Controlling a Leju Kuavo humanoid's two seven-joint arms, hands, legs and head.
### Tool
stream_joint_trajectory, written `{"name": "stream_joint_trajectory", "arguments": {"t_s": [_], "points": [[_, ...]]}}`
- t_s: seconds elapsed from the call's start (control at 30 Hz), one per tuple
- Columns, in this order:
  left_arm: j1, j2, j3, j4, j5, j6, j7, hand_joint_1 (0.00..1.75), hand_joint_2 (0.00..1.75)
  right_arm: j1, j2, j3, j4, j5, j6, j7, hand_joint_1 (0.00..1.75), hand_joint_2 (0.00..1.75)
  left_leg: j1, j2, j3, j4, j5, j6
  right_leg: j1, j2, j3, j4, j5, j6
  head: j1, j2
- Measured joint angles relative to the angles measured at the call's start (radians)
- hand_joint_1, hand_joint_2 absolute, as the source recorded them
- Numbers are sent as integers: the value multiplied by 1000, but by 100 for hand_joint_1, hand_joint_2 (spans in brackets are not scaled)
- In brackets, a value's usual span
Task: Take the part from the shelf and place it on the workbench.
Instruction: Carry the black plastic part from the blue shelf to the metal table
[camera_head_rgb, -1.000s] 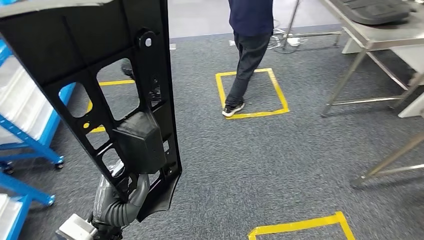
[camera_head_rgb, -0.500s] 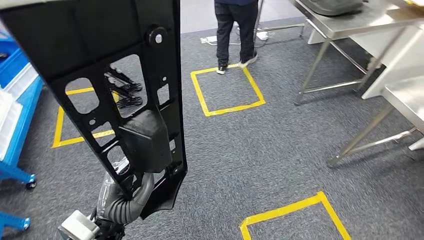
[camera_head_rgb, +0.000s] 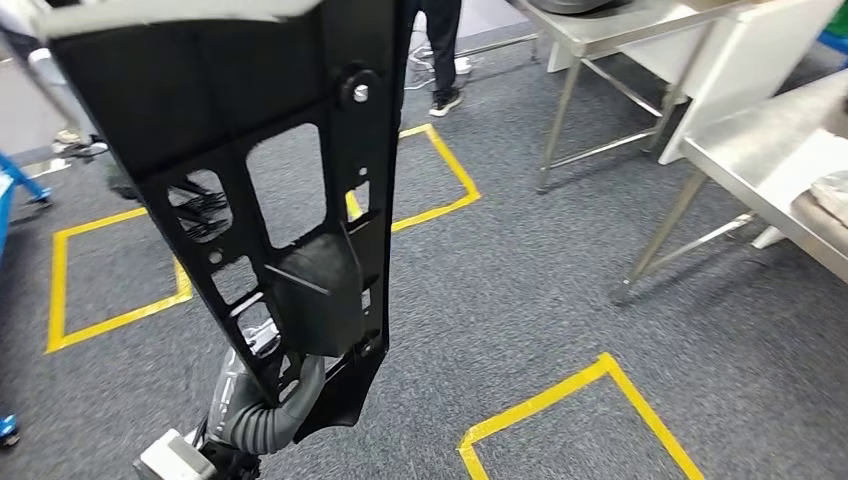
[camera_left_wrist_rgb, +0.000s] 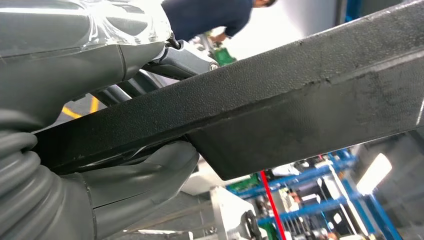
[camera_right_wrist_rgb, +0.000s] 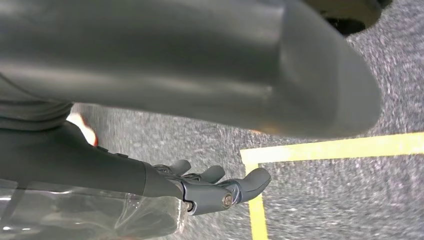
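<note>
The part (camera_head_rgb: 250, 150) is a long black plastic panel with cut-out windows and a boxy block low on it, standing upright close before me in the head view. My left hand (camera_head_rgb: 270, 410) grips its lower end from below. In the left wrist view the grey thumb (camera_left_wrist_rgb: 125, 185) presses under the part's black edge (camera_left_wrist_rgb: 300, 85). My right hand (camera_right_wrist_rgb: 215, 187) hangs over the grey carpet with its fingers apart and nothing in it. The steel workbench (camera_head_rgb: 760, 150) stands at the right.
A second steel table (camera_head_rgb: 590, 25) stands at the back right, with a person's legs (camera_head_rgb: 440, 40) beside it. Yellow tape squares (camera_head_rgb: 560, 395) mark the grey carpet. A blue shelf frame (camera_head_rgb: 5, 190) is at the left edge.
The whole picture has shifted: the camera has turned, the blue shelf has slid out at the left and the steel tables have come nearer at the right. The part stays in my left hand.
</note>
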Motion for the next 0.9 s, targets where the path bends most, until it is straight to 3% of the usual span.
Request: {"name": "stream_joint_trajectory", "arguments": {"t_s": [0.03,0.1,0.17,0.23,0.3,0.37,0.4,0.43,0.53,0.6,0.67,0.73,0.83,0.87,0.9], "points": [[-3,-6,-3,2,-13,1,2,175,175,-1,-3,-4,0,-8,4,0,0,0,0,-20,25,-59,22,4,1,11,-2,1,1,4,0,0],[-6,-16,-8,6,-32,5,6,175,175,-1,-11,-13,1,-21,12,1,0,0,-2,-38,41,-104,32,11,1,30,-9,1,4,15,1,0],[-7,-24,-12,9,-46,16,8,175,175,3,-22,-19,3,-27,19,9,0,0,-3,-20,44,-109,36,21,-4,35,-14,1,5,27,2,0],[-4,-33,-15,11,-55,33,6,175,175,5,-31,-21,6,-25,25,21,0,0,-1,2,50,-116,42,34,-3,-9,-36,44,-23,38,5,0],[3,-38,-17,11,-60,54,3,175,175,3,-38,-22,8,-21,29,31,0,0,-2,27,51,-118,42,42,-3,-61,-93,166,-88,45,8,0],[13,-39,-18,11,-63,71,2,175,175,2,-44,-22,8,-19,30,38,0,0,-3,54,51,-117,40,43,-7,-72,-151,286,-131,51,9,0],[16,-40,-19,11,-63,77,2,175,175,3,-46,-22,8,-20,30,38,0,0,-3,65,52,-117,39,43,-9,-73,-157,299,-126,53,9,0],[17,-41,-20,11,-63,82,2,175,175,3,-49,-22,8,-22,30,38,0,0,-3,76,53,-117,37,41,-11,-77,-142,270,-103,54,9,0],[19,-41,-22,11,-64,95,2,175,175,2,-57,-23,8,-20,30,27,0,0,-7,101,62,-115,28,30,-7,-127,-30,60,-20,49,9,0],[19,-42,-23,11,-65,105,1,175,175,-1,-58,-23,8,-14,30,15,0,0,-13,113,65,-115,22,21,-1,-143,-5,6,-13,38,8,0],[19,-43,-25,11,-66,111,0,175,175,-1,-59,-23,8,-9,31,7,0,0,-12,121,65,-114,18,11,0,-124,-9,6,-11,26,6,0],[20,-43,-27,11,-67,115,0,175,175,0,-60,-23,8,-5,31,2,0,0,-7,96,50,-77,-8,0,-4,-107,-9,4,-8,14,4,0],[24,-43,-29,11,-69,123,2,175,175,-3,-60,-23,8,0,33,-6,0,0,-3,45,-44,122,-102,-9,-7,-77,-11,3,-5,4,2,0],[26,-43,-30,11,-69,125,3,175,175,-3,-59,-23,8,1,33,-6,0,0,-3,41,-75,182,-120,-10,-7,-64,-11,4,-5,3,1,0],[29,-43,-31,11,-69,127,5,175,175,-2,-59,-23,8,4,34,-7,0,0,-4,39,-89,206,-119,-10,-6,-52,-11,4,-4,3,1,0]]}}
